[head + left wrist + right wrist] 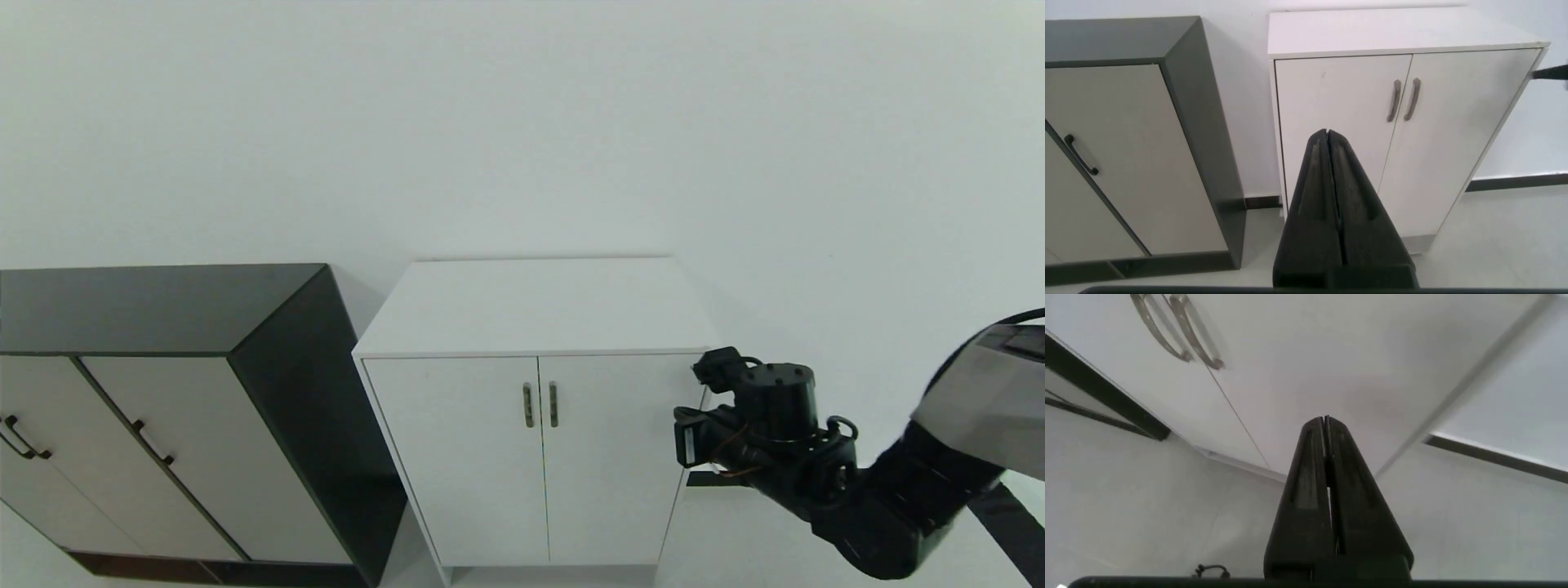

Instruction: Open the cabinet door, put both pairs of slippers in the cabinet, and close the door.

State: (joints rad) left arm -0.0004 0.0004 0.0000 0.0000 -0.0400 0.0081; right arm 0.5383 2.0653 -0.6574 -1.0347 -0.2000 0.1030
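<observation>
1. Standing against the wall at the left is a dark cabinet (163, 310).
2. Just beside it, the white cabinet (531, 306) has both doors (473, 457) shut, with its handles (540, 405) side by side at the middle.
3. The left gripper (1328, 139), fingers clenched on nothing, faces that cabinet.
4. The right gripper (1327, 429), fingers likewise clenched, hangs near the cabinet's right edge.

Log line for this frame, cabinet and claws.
stage: door closed again | white cabinet: closed | right claw: shut, empty, by right door | left claw: shut, empty, back from cabinet

A sparse staged room, home-like: a white cabinet (465, 457) and a black cabinet (310, 408) stand against a bare wall (522, 122).
</observation>
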